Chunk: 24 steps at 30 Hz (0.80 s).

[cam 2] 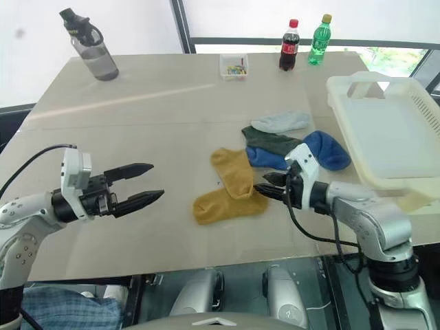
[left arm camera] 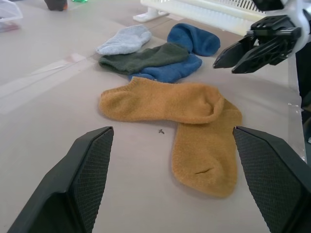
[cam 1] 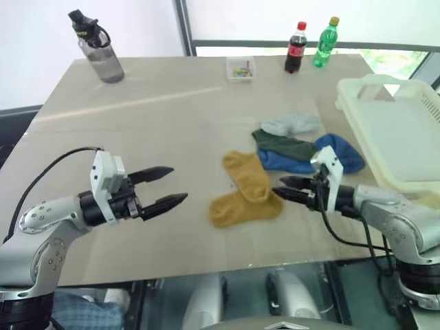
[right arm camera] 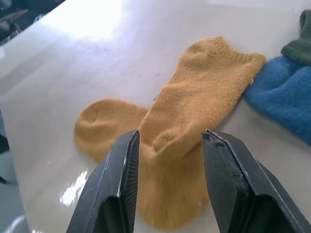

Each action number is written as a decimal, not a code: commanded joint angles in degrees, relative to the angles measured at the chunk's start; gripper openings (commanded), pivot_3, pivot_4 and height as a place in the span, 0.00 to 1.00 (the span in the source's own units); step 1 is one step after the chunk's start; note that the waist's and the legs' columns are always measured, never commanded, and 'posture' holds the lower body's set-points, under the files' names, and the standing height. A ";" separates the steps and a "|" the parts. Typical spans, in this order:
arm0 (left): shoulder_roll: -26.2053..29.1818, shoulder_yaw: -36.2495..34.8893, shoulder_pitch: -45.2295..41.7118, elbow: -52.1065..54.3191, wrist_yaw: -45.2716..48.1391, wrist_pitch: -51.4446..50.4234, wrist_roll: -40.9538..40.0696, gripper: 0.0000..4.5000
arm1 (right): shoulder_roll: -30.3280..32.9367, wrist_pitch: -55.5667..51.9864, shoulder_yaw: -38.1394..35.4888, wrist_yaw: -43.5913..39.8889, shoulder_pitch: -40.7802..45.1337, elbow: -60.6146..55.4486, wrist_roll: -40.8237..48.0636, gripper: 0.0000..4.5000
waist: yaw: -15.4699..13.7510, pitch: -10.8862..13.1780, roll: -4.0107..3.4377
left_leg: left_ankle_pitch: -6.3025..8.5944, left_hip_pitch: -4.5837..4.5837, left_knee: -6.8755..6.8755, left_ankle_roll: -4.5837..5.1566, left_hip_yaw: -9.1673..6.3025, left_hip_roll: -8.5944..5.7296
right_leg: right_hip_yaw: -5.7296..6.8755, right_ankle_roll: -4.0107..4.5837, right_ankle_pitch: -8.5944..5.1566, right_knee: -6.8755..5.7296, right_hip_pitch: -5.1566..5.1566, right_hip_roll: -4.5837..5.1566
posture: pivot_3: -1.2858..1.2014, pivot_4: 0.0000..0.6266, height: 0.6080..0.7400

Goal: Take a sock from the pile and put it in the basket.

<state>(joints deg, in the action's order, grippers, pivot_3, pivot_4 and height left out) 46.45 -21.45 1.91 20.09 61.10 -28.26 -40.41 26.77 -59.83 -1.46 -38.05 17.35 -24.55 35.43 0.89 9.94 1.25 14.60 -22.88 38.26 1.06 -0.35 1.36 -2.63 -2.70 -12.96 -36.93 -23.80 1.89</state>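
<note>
Two mustard-yellow socks lying flat on the surface [cam 1: 137, 103], overlapped into an L, just apart from the pile [cam 1: 302, 144] of blue, dark green and grey ones, on its side away from the basket [cam 1: 395, 130]. Taking the sock [cam 1: 246, 187] as landmark: right gripper [cam 1: 283, 188] just beside its edge on the basket side, tips aimed at it, spread partway and empty, with fabric framed between both fingers in the right wrist view. Left gripper [cam 1: 167, 187] well apart on the opposite side, spread wide, empty, pointed toward the sock too. Clearly nearer: the right. Upper sock's long axis running from a cuff near the pile toward the robot's edge of the surface, roughly crosswise to the right gripper's line of approach; lower sock lying across that, toe pointing toward the left gripper. Likely next call: a short advance and descent over the overlap, then a close. Risk, judging by the overlap: pinching both yellow socks at once rather than one. Basket just beyond the pile, on the right arm's side, favouring that arm for the carry.
</note>
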 commanded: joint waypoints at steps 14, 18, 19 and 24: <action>0.44 0.45 -1.92 -0.37 0.03 1.55 0.88 0.92 | -2.03 -2.92 4.36 4.84 4.36 4.46 -0.70 0.28 | 0.04 0.01 -0.01 | 0.00 -0.04 0.00 0.00 0.02 -0.03 | -0.01 -0.01 0.01 0.04 -0.02 0.04 | 0.52 0.24 1.00; 0.25 1.00 -2.28 -0.40 -0.06 1.62 0.90 0.92 | -1.94 -3.38 4.81 4.90 4.17 3.97 -0.51 0.01 | 0.06 0.01 -0.01 | 0.00 -0.04 0.00 0.00 0.01 -0.03 | 0.00 -0.01 0.00 0.04 -0.02 0.03 | 0.52 0.24 1.00; 0.24 1.08 -2.36 -0.45 -0.02 1.68 0.91 0.92 | -1.84 -3.25 4.91 5.03 4.19 4.00 -0.75 0.01 | 0.06 0.01 -0.01 | 0.00 -0.04 0.00 0.00 0.01 -0.03 | 0.00 -0.01 0.01 0.04 -0.02 0.03 | 0.52 0.24 1.00; 0.30 1.38 -2.62 -0.61 0.06 1.91 0.94 0.92 | -1.99 -2.89 4.44 5.29 4.53 4.27 -0.88 0.01 | 0.06 0.01 -0.01 | 0.00 -0.04 0.00 0.00 0.01 -0.03 | 0.00 -0.02 0.00 0.04 -0.02 0.03 | 0.52 0.24 1.00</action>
<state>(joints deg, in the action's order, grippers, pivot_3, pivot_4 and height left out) 46.45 -19.66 0.08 19.02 61.04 -27.25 -39.46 24.50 -63.22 3.71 -32.99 21.02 -18.83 34.02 0.95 9.95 1.24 14.60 -22.92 38.26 1.07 -0.34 1.33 -2.63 -2.71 -12.96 -36.89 -23.82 1.92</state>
